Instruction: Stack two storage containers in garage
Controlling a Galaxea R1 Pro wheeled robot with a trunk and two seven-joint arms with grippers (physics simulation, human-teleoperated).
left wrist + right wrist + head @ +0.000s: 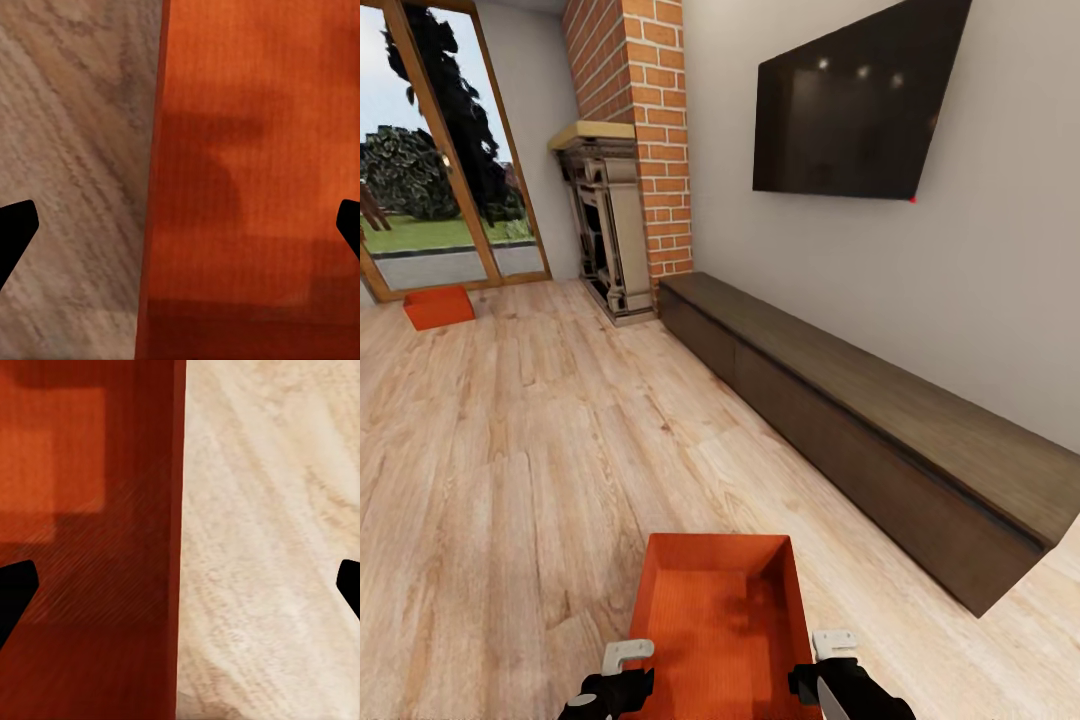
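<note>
One orange-red storage container (720,610) sits on the light wood floor of the living room, right in front of me at the bottom centre of the head view. My left gripper (622,672) hangs over its left wall and my right gripper (830,660) over its right wall. In the left wrist view the left gripper (180,225) is open, its dark fingertips wide apart astride the container's wall (154,187). The right gripper (180,585) is open the same way over the opposite wall (178,510). The second storage container (438,307) lies far off at the left, near the glass door.
A long low dark-brown cabinet (880,430) runs along the right wall under a black TV (850,100). A brick fireplace (610,230) stands at the far corner, with a glass door (440,200) to its left. Wood plank floor (540,450) stretches between the two containers.
</note>
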